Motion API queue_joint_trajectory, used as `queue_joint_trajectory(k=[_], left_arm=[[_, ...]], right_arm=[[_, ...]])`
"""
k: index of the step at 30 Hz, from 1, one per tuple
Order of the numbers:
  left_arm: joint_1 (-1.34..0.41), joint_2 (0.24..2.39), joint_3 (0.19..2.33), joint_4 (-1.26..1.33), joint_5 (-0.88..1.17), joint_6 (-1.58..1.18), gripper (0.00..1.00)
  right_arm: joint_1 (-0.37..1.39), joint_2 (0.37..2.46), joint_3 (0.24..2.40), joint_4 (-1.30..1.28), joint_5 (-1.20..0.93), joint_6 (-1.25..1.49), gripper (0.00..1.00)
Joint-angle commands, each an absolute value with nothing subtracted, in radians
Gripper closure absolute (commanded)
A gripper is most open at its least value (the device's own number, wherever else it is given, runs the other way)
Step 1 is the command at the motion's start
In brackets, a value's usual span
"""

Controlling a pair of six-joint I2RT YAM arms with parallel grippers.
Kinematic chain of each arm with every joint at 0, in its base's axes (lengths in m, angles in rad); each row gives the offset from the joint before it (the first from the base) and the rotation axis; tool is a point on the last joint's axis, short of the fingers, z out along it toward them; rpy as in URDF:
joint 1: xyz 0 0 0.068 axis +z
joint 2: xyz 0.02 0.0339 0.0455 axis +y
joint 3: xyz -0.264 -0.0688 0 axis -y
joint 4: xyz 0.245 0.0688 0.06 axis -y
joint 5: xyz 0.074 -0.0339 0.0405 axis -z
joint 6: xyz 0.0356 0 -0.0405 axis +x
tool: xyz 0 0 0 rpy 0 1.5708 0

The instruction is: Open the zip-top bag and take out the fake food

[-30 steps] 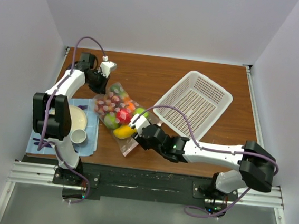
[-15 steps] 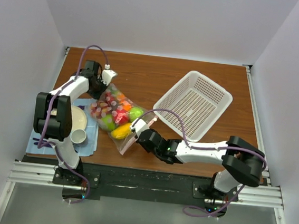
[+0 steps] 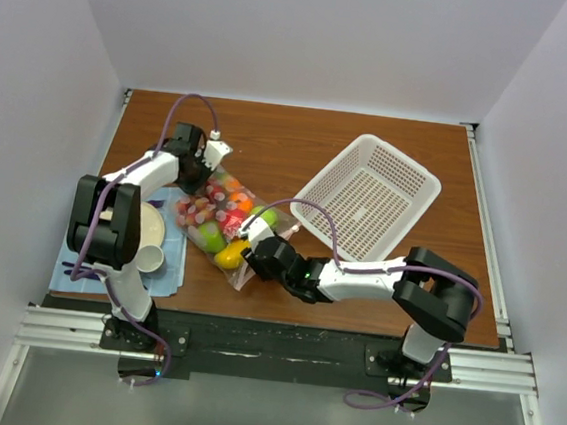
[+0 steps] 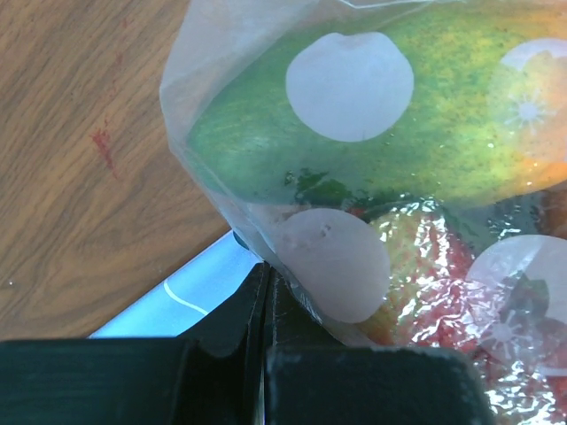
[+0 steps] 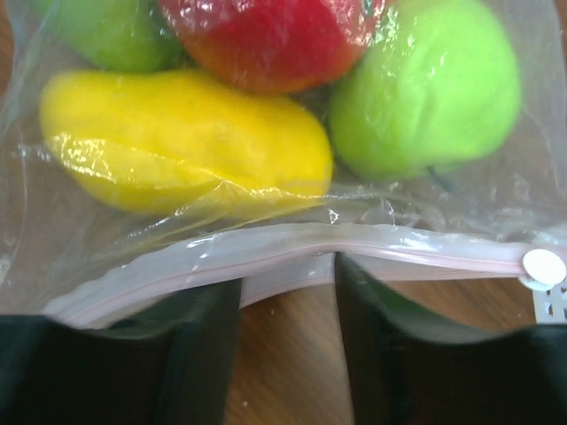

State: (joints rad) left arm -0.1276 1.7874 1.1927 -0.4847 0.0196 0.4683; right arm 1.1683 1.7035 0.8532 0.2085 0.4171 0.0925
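Right gripper (image 5: 288,305) may miss the zip (image 5: 292,241).
Jaws half-open, short of it; left gripper (image 4: 266,297) shut empty against bag (image 3: 225,217) edge.

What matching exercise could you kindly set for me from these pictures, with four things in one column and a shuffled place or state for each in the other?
Column A
1. left pincer
2. right pincer
3. mesh basket
4. white cup

Column B
a. open, a finger on either side, right at the zip strip
b. on the blue cloth, beside the plate
c. shut empty, against the far end of the zip-top bag
d. on the table, right of the bag

Pairs: 1-c, 2-a, 3-d, 4-b
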Motion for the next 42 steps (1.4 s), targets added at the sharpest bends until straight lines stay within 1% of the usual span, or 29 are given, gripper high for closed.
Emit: queue_joint_trajectory(k=[1,3,8,9,18,25,31,38,42], left_arm=[[-0.144,1.784,1.161,-0.469,0.011,0.488,1.0],[-0.15,1.789,1.158,-0.471,0.011,0.488,1.0],[-0.173,1.793,1.138,-0.466,0.008,0.486,1.0],[-0.176,1.795,1.138,-0.468,0.009,0.486,1.0],[-0.198,1.802,1.161,-0.483,0.021,0.472,1.0],[-0.256,1.828,1.128,-0.477,0.014,0.442,1.0],[-0.334,1.851,1.085,-0.457,0.003,0.419,1.0],[-0.345,1.876,1.095,-0.457,-0.023,0.417,1.0],[-0.35,1.887,1.082,-0.459,-0.012,0.413,1.0]], right_arm=[[1.157,1.7,0.896,0.348,0.393,0.091,0.39],[1.155,1.704,0.903,0.376,0.385,0.095,0.34],[1.155,1.733,0.913,0.46,0.31,0.077,0.26],[1.157,1.743,0.92,0.463,0.299,0.069,0.23],[1.157,1.874,1.003,0.471,0.201,0.034,0.14],[1.157,1.862,1.002,0.508,0.132,0.022,0.11],[1.157,1.907,1.051,0.485,0.086,0.006,0.11],[1.172,1.962,1.062,0.491,0.018,0.017,0.11],[1.178,1.962,1.054,0.517,0.028,0.023,0.12]])
